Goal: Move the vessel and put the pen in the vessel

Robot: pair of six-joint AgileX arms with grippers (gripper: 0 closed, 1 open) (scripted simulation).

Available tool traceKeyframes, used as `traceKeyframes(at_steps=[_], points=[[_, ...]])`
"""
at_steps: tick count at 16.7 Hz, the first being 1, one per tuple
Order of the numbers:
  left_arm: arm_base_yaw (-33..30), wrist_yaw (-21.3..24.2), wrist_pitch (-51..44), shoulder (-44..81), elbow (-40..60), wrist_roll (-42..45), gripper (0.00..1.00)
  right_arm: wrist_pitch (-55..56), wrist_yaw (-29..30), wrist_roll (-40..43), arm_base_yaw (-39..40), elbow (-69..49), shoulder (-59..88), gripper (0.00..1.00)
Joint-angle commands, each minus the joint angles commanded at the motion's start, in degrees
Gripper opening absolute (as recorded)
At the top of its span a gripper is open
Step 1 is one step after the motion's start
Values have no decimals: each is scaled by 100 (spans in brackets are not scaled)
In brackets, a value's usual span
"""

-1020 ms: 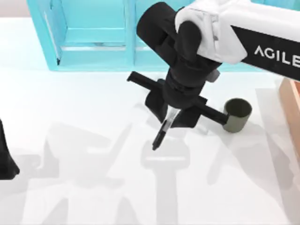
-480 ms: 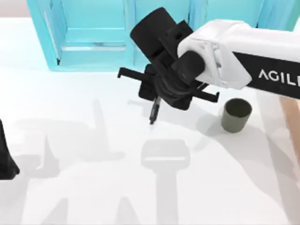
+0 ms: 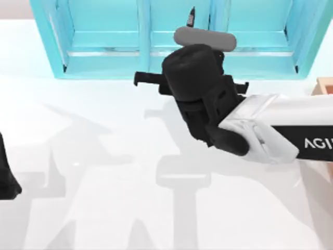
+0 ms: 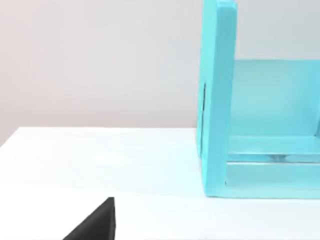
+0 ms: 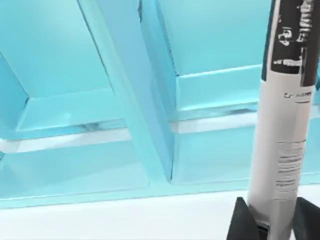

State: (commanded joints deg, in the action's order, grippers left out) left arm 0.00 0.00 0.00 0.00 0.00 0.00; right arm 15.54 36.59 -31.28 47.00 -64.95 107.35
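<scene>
Near the far teal shelf, the right gripper is carrying the pen clenched upright in its jaws, next needing the cup, hidden now, while the left arm is idling left.

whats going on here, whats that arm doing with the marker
The right gripper is shut on the pen, holding it raised in front of the turquoise shelf unit at the back of the table. In the top view the pen's dark tip pokes out past the right arm. The left arm is parked at the table's left edge.
</scene>
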Motion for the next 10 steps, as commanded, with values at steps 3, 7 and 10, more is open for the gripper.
traceKeyframes(at_steps=[3, 7, 10], points=[[0, 0, 0, 0, 0, 0, 100, 1568, 854, 907, 114, 920, -413, 0], [0, 0, 0, 0, 0, 0, 100, 2983, 1850, 2036, 253, 2023, -1002, 0], [0, 0, 0, 0, 0, 0, 100, 3763, 2404, 2730, 312, 2702, -1437, 0]])
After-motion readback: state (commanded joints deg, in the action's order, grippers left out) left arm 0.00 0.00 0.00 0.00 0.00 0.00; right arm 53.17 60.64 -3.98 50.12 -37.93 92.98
